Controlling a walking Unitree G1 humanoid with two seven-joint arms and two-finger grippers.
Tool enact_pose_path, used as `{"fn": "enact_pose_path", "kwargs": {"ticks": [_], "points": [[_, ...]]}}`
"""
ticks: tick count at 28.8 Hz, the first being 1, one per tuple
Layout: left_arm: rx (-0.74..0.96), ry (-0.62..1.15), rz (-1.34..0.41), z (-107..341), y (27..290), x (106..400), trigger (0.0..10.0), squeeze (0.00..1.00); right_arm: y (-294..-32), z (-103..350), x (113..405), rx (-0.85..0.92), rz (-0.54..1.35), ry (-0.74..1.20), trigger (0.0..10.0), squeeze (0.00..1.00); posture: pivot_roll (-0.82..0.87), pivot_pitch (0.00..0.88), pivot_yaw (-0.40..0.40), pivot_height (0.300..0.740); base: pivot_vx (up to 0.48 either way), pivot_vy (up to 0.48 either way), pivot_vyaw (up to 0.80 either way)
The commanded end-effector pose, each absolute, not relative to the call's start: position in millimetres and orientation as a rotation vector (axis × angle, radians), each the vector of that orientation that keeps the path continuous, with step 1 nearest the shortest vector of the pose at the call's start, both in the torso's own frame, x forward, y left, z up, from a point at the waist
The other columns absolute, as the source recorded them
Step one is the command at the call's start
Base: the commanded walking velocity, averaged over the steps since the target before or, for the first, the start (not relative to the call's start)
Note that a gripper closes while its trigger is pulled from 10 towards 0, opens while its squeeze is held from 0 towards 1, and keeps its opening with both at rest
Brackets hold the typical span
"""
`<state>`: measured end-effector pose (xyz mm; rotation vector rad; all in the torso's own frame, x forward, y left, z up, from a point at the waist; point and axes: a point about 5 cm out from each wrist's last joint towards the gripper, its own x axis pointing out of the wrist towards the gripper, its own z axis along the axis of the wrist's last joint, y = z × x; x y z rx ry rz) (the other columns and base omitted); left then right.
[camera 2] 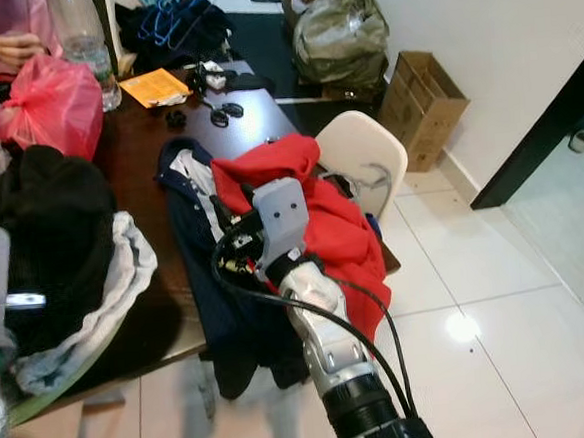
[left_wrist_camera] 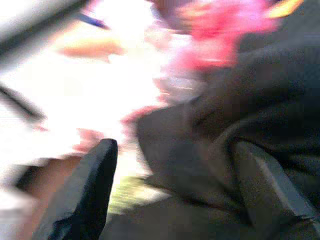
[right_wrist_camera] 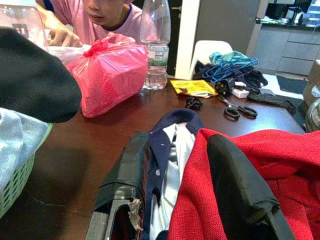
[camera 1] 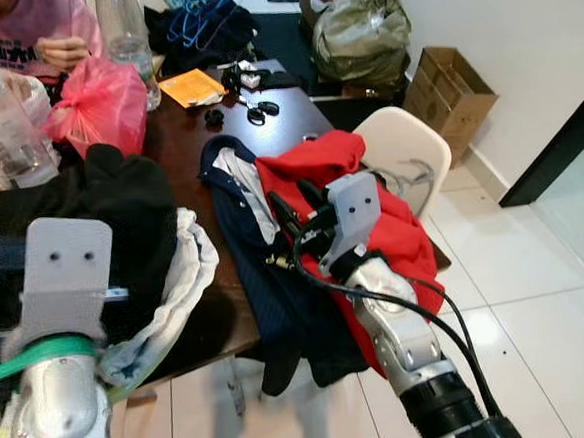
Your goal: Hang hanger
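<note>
Two garments, a red top (camera 1: 355, 189) and navy shirt (right_wrist_camera: 167, 140), lie on the table (right_wrist_camera: 90, 150); right gripper (right_wrist_camera: 190, 190) jaws spread wide over them, left gripper (left_wrist_camera: 175, 195) jaws wide too.

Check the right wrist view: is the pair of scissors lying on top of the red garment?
No, the scissors lie on the bare table, beyond the red garment.

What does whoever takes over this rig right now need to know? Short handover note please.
Right pincer: open, fingers straddling the collars of the navy garment and the red garment at the table edge; nothing gripped.
Left pincer: open, over the dark clothes in the laundry basket; view blurred.
Hangers: blue bundle at the table's far end, untouched.
Done: nothing hung yet.
Left: get a hanger, fit a garment, hang it. A person sits at the far side.
</note>
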<state>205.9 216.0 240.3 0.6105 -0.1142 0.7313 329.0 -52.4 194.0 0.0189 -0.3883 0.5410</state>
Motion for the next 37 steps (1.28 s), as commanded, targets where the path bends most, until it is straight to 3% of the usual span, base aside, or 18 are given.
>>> {"fn": "enact_pose_path", "kwargs": {"ticks": [1,5,7,11,13,23,24,25,29,30,31,34,35,37], "points": [[0.574,-0.105,0.822,239.6,223.3,203.4,10.0,0.00,-52.3,191.9,328.9,0.031,0.537,-0.385,10.0,0.00,0.18,0.117,-0.049,0.740,0.000,0.000,0.00],[0.292,0.020,0.976,229.7,245.0,206.3,10.0,0.00,-56.0,187.7,329.1,0.029,0.522,-0.374,10.0,0.00,0.18,0.116,-0.046,0.740,0.000,0.000,0.00],[0.292,0.020,0.976,229.7,245.0,206.3,10.0,0.00,-56.0,187.7,329.1,0.029,0.522,-0.374,10.0,0.00,0.18,0.116,-0.046,0.740,0.000,0.000,0.00],[0.024,-0.016,0.936,230.8,241.9,223.2,10.0,0.00,-52.3,185.5,329.1,0.030,0.529,-0.370,10.0,0.00,0.19,0.112,-0.041,0.740,0.000,0.000,0.00],[-0.012,-0.026,0.925,232.0,239.9,224.7,10.0,0.00,-51.3,185.6,329.1,0.030,0.531,-0.371,10.0,0.00,0.19,0.111,-0.039,0.740,0.000,0.000,0.00],[-0.100,0.003,0.868,233.7,228.4,220.3,10.0,0.00,-54.9,183.6,329.6,0.028,0.516,-0.371,10.0,0.00,0.18,0.112,-0.035,0.740,0.000,0.000,0.00],[0.057,-0.091,0.840,244.0,229.3,206.7,10.0,0.00,-56.3,183.2,330.4,0.023,0.514,-0.370,10.0,0.00,0.19,0.114,-0.033,0.740,0.000,0.000,0.00],[0.100,-0.110,0.829,245.4,229.4,202.7,10.0,0.00,-56.5,183.1,330.7,0.022,0.513,-0.370,10.0,0.00,0.19,0.114,-0.033,0.740,0.000,0.000,0.00],[0.089,-0.062,0.819,238.5,234.0,207.7,10.0,0.00,-54.7,183.4,331.0,0.026,0.517,-0.371,10.0,0.00,0.20,0.109,-0.039,0.740,0.000,0.000,0.00],[0.055,-0.017,0.799,233.1,237.8,215.6,7.8,0.00,-52.5,184.0,331.0,0.029,0.522,-0.373,10.0,0.00,0.20,0.105,-0.041,0.740,0.000,0.000,0.00],[0.025,0.025,0.768,228.4,241.6,223.2,7.1,0.00,-50.4,184.9,330.9,0.032,0.528,-0.377,10.0,0.00,0.20,0.103,-0.041,0.740,0.000,0.000,0.00],[0.005,0.050,0.745,225.8,243.9,227.6,7.1,0.00,-49.1,185.5,330.9,0.034,0.532,-0.379,10.0,0.00,0.20,0.103,-0.041,0.740,0.000,0.000,0.00],[-0.009,0.074,0.697,223.3,244.5,231.7,10.0,0.00,-48.9,186.1,331.1,0.034,0.532,-0.381,10.0,0.00,0.20,0.098,-0.038,0.740,0.000,0.000,0.00],[-0.042,0.125,0.613,218.5,243.6,236.6,10.0,0.00,-49.6,186.8,331.4,0.034,0.527,-0.385,10.0,0.00,0.20,0.098,-0.037,0.740,0.000,0.000,0.00]]}}
